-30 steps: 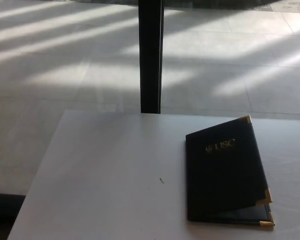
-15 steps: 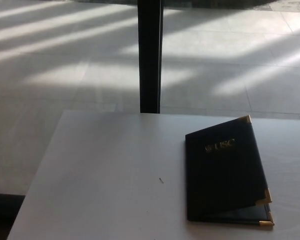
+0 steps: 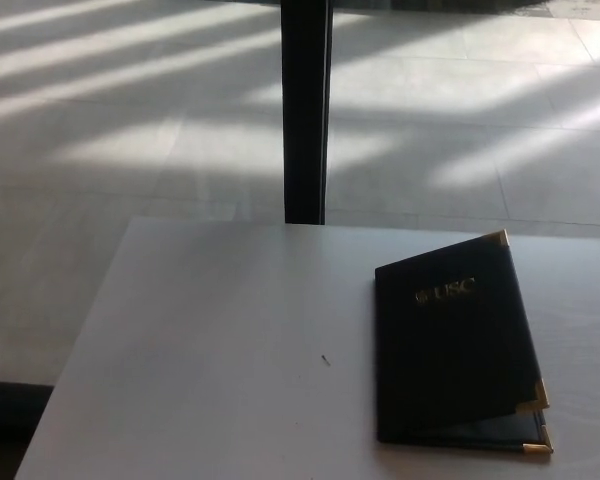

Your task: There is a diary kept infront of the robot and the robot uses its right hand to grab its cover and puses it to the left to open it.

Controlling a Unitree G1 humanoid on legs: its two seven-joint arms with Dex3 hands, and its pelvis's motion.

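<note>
Seeing neither hand in view, so their state unknown to us, we should bring the right hand to the slightly lifted right edge of the dark diary (image 3: pixel 453 340) lying on the tabletop's (image 3: pixel 210 340) right side and sweep its cover leftward.
</note>
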